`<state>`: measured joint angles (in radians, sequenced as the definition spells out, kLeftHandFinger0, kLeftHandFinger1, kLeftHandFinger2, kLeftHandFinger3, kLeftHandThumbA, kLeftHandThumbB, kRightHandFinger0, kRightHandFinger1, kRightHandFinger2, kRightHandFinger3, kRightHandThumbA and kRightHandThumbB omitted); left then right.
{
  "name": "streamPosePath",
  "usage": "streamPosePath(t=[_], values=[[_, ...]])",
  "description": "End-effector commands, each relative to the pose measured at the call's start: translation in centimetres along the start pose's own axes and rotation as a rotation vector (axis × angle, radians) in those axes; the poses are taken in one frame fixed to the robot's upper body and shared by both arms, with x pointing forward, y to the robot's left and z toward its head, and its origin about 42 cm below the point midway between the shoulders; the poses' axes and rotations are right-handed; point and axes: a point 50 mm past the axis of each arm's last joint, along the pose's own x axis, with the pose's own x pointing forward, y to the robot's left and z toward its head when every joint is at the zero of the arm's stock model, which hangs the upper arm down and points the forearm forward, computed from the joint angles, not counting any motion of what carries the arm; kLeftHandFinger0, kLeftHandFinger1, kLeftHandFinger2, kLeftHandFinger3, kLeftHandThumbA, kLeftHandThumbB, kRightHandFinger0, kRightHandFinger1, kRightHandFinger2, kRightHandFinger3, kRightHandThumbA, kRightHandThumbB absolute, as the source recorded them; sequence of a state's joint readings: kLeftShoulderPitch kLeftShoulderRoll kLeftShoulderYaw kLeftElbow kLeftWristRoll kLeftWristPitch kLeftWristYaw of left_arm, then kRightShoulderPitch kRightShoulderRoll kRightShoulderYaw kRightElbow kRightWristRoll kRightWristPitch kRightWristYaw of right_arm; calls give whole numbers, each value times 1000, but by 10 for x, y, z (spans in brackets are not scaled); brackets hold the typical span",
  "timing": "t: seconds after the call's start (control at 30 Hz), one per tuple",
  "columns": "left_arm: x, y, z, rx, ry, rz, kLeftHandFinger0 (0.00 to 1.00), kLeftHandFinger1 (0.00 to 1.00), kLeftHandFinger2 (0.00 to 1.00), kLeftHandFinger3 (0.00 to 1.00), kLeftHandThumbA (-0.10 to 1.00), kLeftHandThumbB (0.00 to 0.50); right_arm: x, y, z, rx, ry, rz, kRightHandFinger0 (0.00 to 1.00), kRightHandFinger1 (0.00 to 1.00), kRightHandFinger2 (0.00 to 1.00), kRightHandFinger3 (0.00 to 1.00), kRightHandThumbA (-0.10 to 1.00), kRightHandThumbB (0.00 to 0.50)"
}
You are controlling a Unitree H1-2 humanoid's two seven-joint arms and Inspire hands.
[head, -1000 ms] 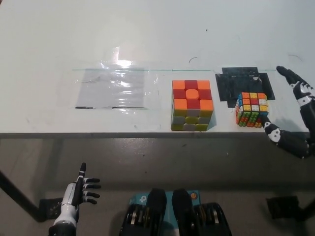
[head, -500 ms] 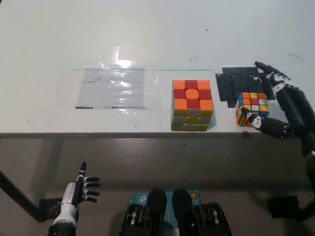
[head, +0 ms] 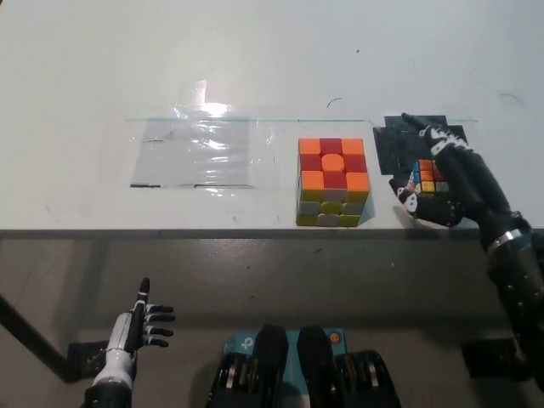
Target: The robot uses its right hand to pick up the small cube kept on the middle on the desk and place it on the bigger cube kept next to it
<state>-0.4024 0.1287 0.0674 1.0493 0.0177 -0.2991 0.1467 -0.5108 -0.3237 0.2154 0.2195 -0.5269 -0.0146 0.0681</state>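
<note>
Right hand (head: pixel 448 180) lay over the small cube (head: pixel 424 176), still spread open around the cube, fingers on the far side and thumb on the near side, covering most of it. The grip was not yet closed. That cube sat on the desk (head: pixel 255 68), just right of the big cube (head: pixel 332 181) and apart from it. Left hand (head: pixel 144 323) hung below the desk edge, left of the big cube, fingers apart.

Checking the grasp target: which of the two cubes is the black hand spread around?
The small cube, at the desk's right, largely covered by the right hand. The big cube stands alone, untouched, to its left.
</note>
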Motion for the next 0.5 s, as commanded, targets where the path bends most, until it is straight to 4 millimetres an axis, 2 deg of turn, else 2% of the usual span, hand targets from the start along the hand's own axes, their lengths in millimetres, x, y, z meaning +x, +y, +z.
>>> streamPosePath(t=[0.0, 0.07, 0.1, 0.13, 0.17, 0.23, 0.33, 0.4, 0.47], values=[[14, 5, 25, -1, -81, 14, 406, 408, 482, 456, 1000, 116, 15, -12, 11, -37, -80, -67, 1000, 1000, 1000, 1000, 591, 444], [14, 5, 27, -4, -83, 19, 406, 409, 484, 455, 1000, 114, 13, -13, 5, -44, -73, -62, 1000, 1000, 1000, 1000, 569, 435], [14, 5, 27, 1, -83, 19, 406, 409, 482, 458, 1000, 88, 12, -13, 0, -48, -64, -56, 1000, 1000, 1000, 1000, 542, 423], [14, 5, 27, 2, -85, 20, 407, 409, 481, 457, 1000, 85, 11, -13, -3, -49, -62, -55, 1000, 1000, 1000, 1000, 542, 422], [17, 5, 30, 20, -80, 23, 444, 455, 561, 560, 1000, 98, 12, -15, -3, -51, -58, -59, 1000, 1000, 1000, 1000, 540, 423], [16, 4, 31, 7, -76, 26, 469, 475, 583, 579, 1000, 106, 8, -13, -7, -60, -51, -53, 1000, 1000, 1000, 1000, 527, 414], [16, 1, 29, -5, -69, 19, 489, 484, 578, 563, 1000, 116, 4, -8, -12, -81, -41, -35, 1000, 1000, 1000, 1000, 577, 416], [15, 2, 29, -7, -76, 18, 460, 446, 534, 521, 1000, 109, 2, -5, -13, -84, -30, -15, 1000, 1000, 1000, 1000, 543, 399], [16, 2, 31, 2, -94, 19, 450, 446, 541, 528, 1000, 100, 1, -4, -14, -88, -29, -8, 1000, 1000, 1000, 1000, 482, 400]])
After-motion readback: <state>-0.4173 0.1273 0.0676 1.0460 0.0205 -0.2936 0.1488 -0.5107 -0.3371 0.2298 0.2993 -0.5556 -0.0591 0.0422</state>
